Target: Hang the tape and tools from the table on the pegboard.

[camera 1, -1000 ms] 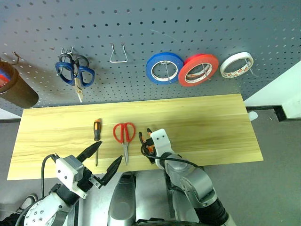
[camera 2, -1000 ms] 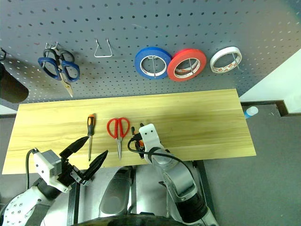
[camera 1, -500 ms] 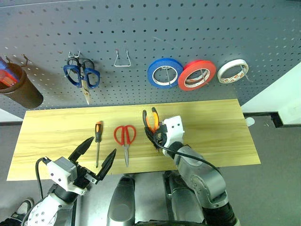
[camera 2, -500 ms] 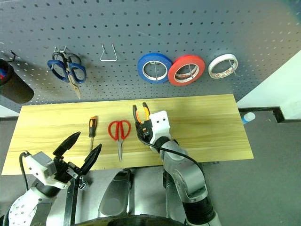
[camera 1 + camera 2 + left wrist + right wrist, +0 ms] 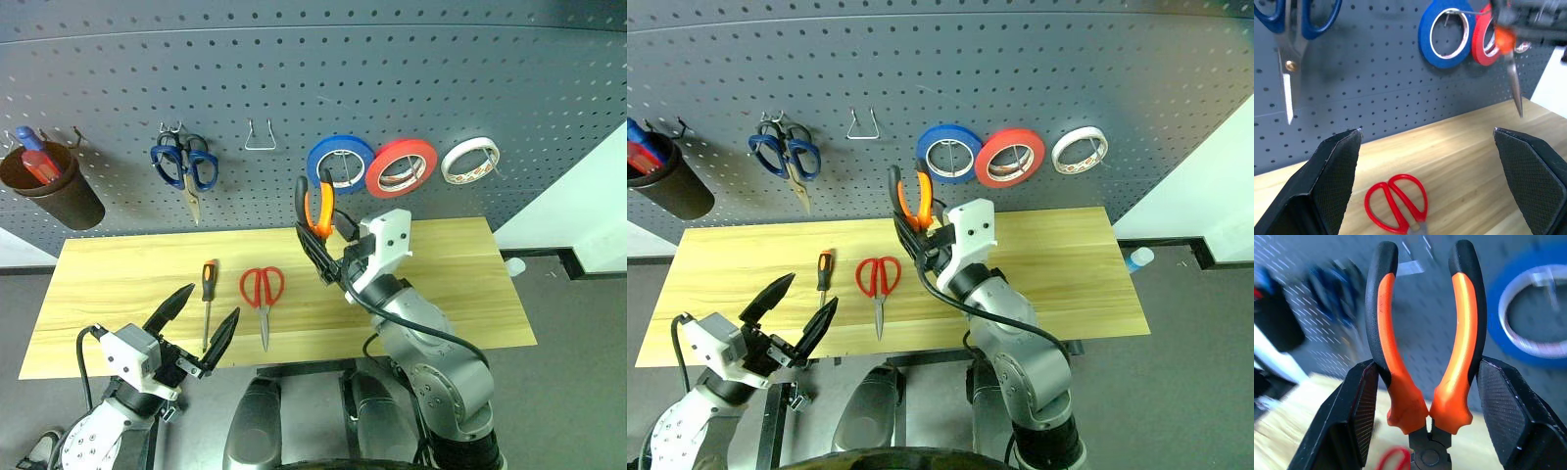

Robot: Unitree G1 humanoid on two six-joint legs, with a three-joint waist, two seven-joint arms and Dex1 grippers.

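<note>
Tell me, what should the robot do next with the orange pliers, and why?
Probably carry the pliers up toward the empty wire hook on the pegboard. The right gripper holds them handles-up above the table, and that hook sits bare between the blue scissors and the blue roll.

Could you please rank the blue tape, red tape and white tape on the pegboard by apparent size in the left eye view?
1. Blue tape and red tape: look alike.
2. White tape: clearly smallest.
</note>
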